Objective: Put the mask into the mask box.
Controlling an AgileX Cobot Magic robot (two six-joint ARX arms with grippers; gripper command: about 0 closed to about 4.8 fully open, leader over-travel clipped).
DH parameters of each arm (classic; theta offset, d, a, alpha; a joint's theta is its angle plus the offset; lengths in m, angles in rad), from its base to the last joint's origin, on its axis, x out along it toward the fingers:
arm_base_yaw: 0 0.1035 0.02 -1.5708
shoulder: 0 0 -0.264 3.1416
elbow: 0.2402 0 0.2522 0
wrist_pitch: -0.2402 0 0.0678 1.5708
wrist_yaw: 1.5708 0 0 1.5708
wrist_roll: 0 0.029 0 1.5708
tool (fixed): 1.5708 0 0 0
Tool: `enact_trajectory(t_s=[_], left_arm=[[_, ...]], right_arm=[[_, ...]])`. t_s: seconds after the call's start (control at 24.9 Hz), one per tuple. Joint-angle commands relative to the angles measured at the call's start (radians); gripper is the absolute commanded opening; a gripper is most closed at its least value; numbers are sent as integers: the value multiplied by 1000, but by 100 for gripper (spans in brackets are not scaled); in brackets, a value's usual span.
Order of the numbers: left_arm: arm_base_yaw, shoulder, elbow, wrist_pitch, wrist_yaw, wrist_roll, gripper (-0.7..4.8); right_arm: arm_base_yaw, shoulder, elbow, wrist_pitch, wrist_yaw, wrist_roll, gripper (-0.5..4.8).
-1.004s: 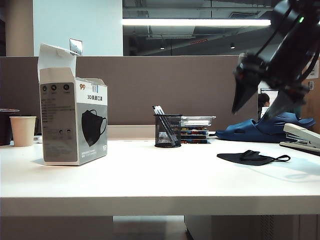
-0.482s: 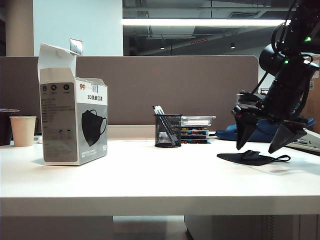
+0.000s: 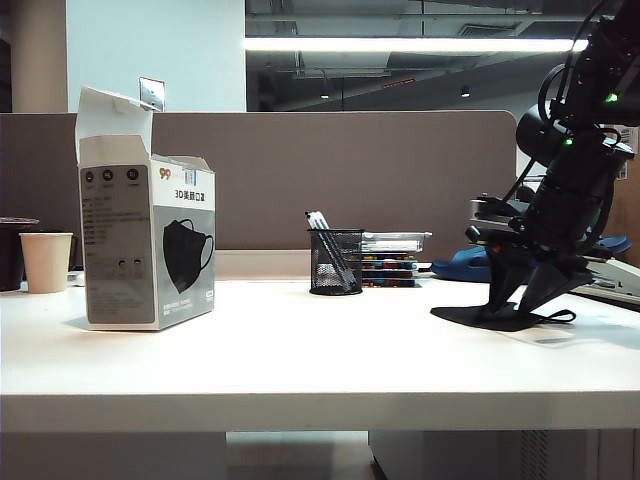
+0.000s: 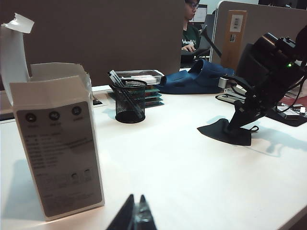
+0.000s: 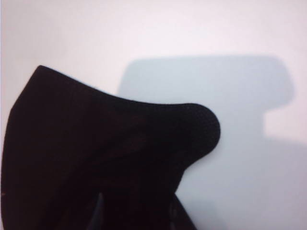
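The mask point(image 3: 465, 316) is black fabric lying flat on the right of the white table, also seen as the mask point(image 4: 219, 134) and the mask point(image 5: 96, 143). My right gripper point(image 3: 512, 306) points down onto it. Its two fingertips rest on the fabric, a little apart, with a raised fold between them. In the right wrist view the right gripper point(image 5: 136, 211) is dark against the dark cloth, so any pinch is unclear. The mask box point(image 3: 150, 250) stands upright at the left with its top flap up. My left gripper point(image 4: 136, 199) is shut and empty beside the mask box point(image 4: 57, 153).
A paper cup point(image 3: 46, 262) stands left of the box. A black mesh pen holder point(image 3: 335, 262) and stacked clear trays point(image 3: 392, 258) sit mid-table at the back. A blue clog point(image 3: 465, 266) and a stapler point(image 3: 615, 272) lie behind the mask. A partition wall closes off the rear.
My right gripper has come down from high above the table onto the mask, and its fingers have narrowed. The left gripper and the box have not moved.
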Motion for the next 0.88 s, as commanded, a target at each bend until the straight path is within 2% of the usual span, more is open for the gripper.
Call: enact_trajectory(t_s=[0.04, 0.08, 0.12, 0.4, 0.52, 0.72, 0.76, 0.8, 0.84, 0.88], left_arm=[[2, 0, 6, 13, 5, 1, -5], [2, 0, 6, 13, 5, 0, -5], [2, 0, 6, 13, 5, 1, -5], [2, 0, 6, 12, 5, 1, -5], [2, 0, 6, 5, 2, 1, -5], [2, 0, 5, -9, 2, 1, -5], [2, 0, 5, -10, 2, 1, -5], [2, 0, 5, -10, 2, 1, -5], [2, 0, 5, -10, 2, 1, -5], [2, 0, 5, -10, 2, 1, -5]], right_arm=[[0, -2, 2, 31, -1, 0, 60], [0, -2, 2, 37, -2, 0, 12], [0, -2, 2, 43, -1, 0, -4], [0, -3, 2, 72, -2, 0, -4], [0, -4, 2, 79, -50, 1, -4], [0, -6, 2, 106, -74, 2, -4], [0, -6, 2, 105, -89, 2, 10], [1, -6, 2, 102, -90, 2, 47], [1, -6, 2, 101, -90, 6, 159], [2, -6, 2, 98, -97, 7, 241]])
